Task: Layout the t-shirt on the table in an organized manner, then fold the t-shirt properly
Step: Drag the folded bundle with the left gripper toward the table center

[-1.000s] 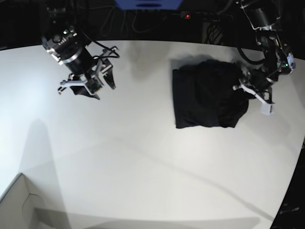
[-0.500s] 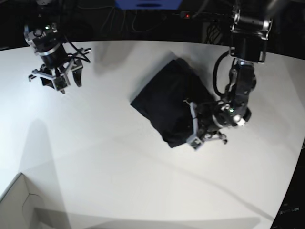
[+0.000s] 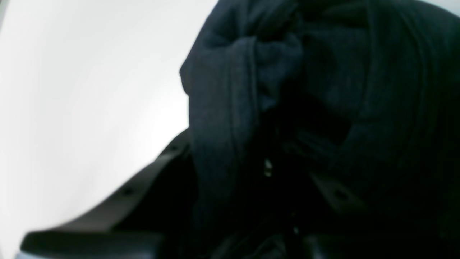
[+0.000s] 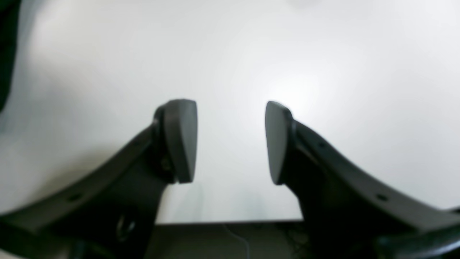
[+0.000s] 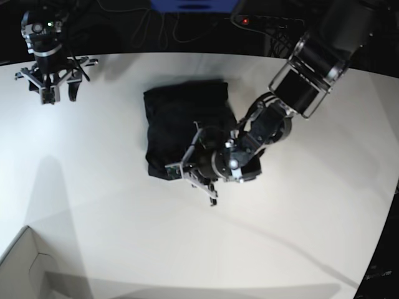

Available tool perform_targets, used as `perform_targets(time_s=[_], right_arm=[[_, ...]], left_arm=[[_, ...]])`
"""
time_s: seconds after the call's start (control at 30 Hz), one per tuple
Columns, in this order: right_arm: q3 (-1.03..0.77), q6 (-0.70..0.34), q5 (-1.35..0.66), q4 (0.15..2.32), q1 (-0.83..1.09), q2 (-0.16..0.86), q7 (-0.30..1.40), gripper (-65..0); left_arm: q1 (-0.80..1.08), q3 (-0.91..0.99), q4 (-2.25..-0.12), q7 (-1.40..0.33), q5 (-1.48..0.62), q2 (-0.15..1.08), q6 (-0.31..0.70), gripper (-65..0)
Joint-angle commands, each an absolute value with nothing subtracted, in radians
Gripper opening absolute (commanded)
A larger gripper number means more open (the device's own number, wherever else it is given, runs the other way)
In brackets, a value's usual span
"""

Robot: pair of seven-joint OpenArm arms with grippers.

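- Up close, left wrist view: black t-shirt (image 3: 323, 90) bunched thick over the left gripper (image 5: 187, 169); fabric sits between the fingers, so it is clamped on the shirt's near edge.
- White table (image 3: 72, 108) bare beside the bunch.
- Base view: t-shirt (image 5: 184, 124) lies as a compact folded block mid-table, left arm reaching across it from the right side.
- Farther back, right gripper (image 4: 230, 140) hangs over the table's far corner, fingers well apart, holding nothing, well away from the shirt.
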State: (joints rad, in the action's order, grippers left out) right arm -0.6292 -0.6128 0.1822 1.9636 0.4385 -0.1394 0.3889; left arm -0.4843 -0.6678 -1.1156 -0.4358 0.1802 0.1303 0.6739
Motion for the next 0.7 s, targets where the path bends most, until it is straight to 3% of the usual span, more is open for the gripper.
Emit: perform_targets(time_s=[0.0,0.23,0.3,0.5,0.67], right_arm=[[-0.648,-0.613,0.171,1.982,0.44,-0.142,0.363,-34.8],[-0.674,-0.613,0.17,1.982,0.467,-0.153,0.364,-34.8],[-0.679,-0.613,0.17,1.982,0.469,-0.157,0.363,-34.8],[-0.68,-0.613,0.17,1.982,0.469,-0.157,0.363,-34.8],[-0.68,-0.613,0.17,1.982,0.467,-0.157,0.363,-34.8]], left_arm=[[-0.522,-0.68,-1.116,-0.406,0.174,0.122,0.667,-64.6],[-0.544,-0.74,-1.104,-0.355,0.18,0.122,0.667,-64.2],[-0.549,-0.739,-1.104,-0.352,0.18,0.113,0.667,-61.3],[-0.558,-0.73,-1.132,-0.352,0.18,0.11,0.656,-36.3],[-0.561,-0.558,-1.211,-0.352,0.18,0.104,0.656,-22.0]])
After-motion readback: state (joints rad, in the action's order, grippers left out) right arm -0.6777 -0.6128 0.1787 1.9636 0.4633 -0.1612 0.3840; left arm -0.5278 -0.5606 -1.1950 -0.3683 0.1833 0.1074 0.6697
